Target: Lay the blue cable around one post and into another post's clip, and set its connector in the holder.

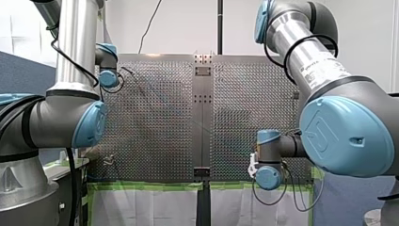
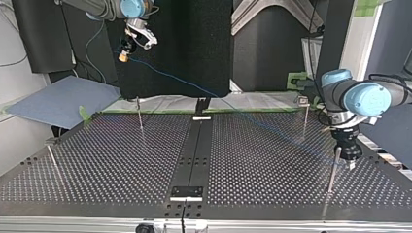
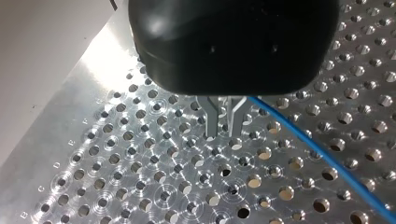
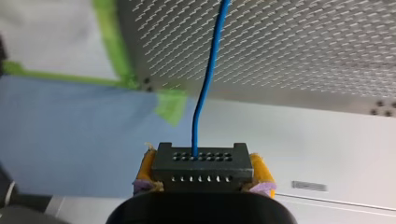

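My right jaws are clenched on the connector (image 4: 201,163), yellow pads on both its sides. They hold it high past the counter (image 2: 107,165) edge, so the cable (image 3: 327,163) runs nearly straight and clear of the metal, which I judge leaves room to swing it. The cable slants down across the counter to my left jaws, low beside a post (image 2: 332,172), probably to steady that end for the wrap. Whether those jaws grip it I cannot tell. Wrap, clip and holder all look undone.

Blue cable (image 4: 208,79) stretched straight, black connector (image 4: 201,168) held aloft
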You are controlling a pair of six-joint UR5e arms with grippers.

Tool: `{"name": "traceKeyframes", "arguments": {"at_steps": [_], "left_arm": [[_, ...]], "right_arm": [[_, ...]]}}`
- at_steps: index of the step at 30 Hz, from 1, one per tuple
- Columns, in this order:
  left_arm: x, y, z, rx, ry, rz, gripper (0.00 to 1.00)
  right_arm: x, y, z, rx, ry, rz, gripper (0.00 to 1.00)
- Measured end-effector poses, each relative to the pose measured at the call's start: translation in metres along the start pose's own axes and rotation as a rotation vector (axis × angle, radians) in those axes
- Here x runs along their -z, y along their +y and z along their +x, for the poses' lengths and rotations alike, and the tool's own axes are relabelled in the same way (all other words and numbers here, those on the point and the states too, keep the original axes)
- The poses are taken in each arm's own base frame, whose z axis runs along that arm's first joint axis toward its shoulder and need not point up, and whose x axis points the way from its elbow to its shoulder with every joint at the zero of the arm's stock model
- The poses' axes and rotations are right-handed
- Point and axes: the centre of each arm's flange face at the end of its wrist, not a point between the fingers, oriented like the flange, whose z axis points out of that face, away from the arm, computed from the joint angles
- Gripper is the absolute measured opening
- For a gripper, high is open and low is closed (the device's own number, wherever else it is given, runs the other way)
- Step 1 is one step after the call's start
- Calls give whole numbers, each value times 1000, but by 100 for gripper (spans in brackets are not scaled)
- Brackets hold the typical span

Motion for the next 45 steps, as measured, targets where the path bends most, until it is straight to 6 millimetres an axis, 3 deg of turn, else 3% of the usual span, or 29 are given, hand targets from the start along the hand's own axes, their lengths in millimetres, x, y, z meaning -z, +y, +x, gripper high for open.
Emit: {"name": "traceKeyframes", "arguments": {"at_steps": [3,9,24,35,45], "left_arm": [[0,0,0,0,0,0,15],[0,0,0,0,0,1,15],[0,-1,0,-3,0,1,15],[0,-2,0,-8,-1,3,15],[0,-2,-1,-8,-2,2,15]], "right_arm": [[0,11,-8,7,-23,-2,0],[-18,22,-7,-22,-14,-1,0],[-98,47,9,-101,29,2,0],[-132,64,-21,-143,-10,1,0],[-126,67,-62,-105,-69,-12,0]]}}
